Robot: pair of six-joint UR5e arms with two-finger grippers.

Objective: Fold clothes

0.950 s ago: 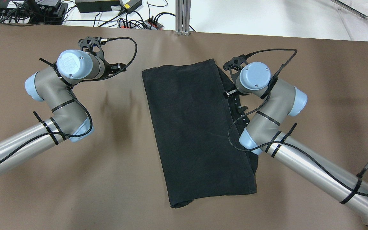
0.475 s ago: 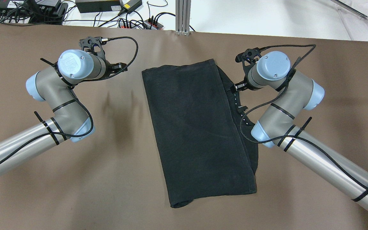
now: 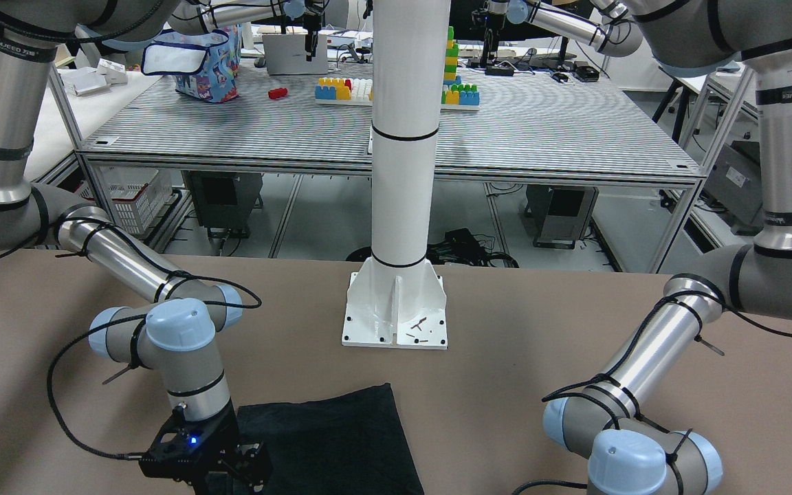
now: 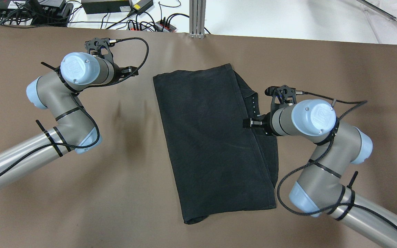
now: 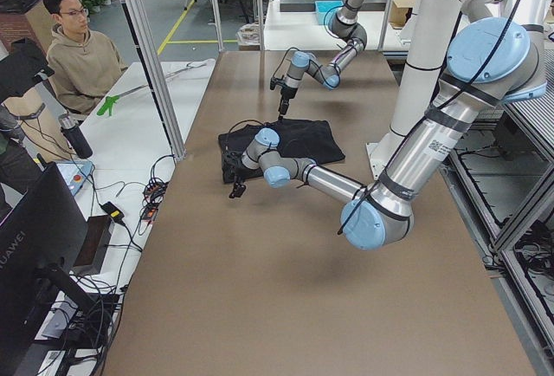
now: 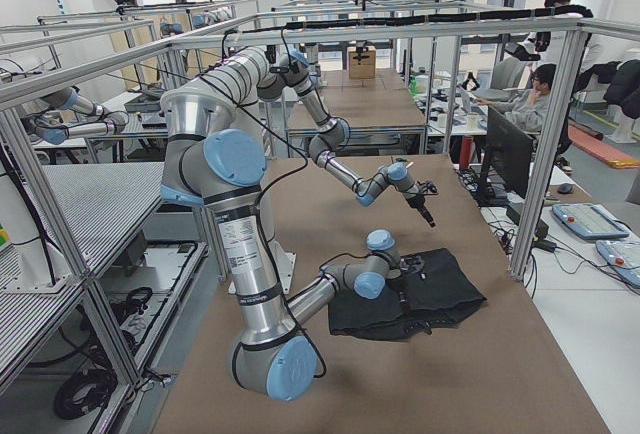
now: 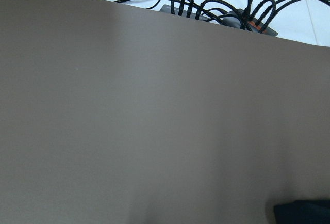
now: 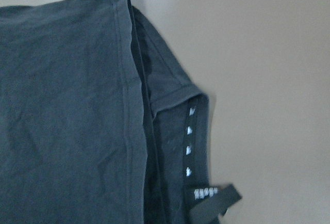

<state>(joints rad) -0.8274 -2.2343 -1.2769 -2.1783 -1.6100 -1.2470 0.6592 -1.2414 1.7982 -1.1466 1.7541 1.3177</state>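
The clothes are one black piece of fabric (image 4: 212, 137), folded and lying flat mid-table, also seen in the front view (image 3: 327, 440). The right wrist view shows its layered right edge (image 8: 67, 105), with a white-stitched strip and a tag. My right gripper (image 3: 221, 474) hangs over that edge, its fingertips cut off by the frame and hidden under the wrist from overhead. I cannot tell whether it is open or shut. My left gripper (image 5: 234, 184) hovers over bare table left of the fabric. Its fingers show only in the side views, so I cannot tell its state.
The white pillar's base plate (image 3: 396, 309) stands at the robot's side of the table. Cables and a power strip (image 4: 150, 24) lie beyond the far edge, beside an aluminium post (image 4: 197, 17). A person (image 5: 82, 51) sits at a side desk.
My right arm swung out past the fabric's far right corner, then came back toward the robot to the middle of the right edge. The left arm and the fabric stayed put.
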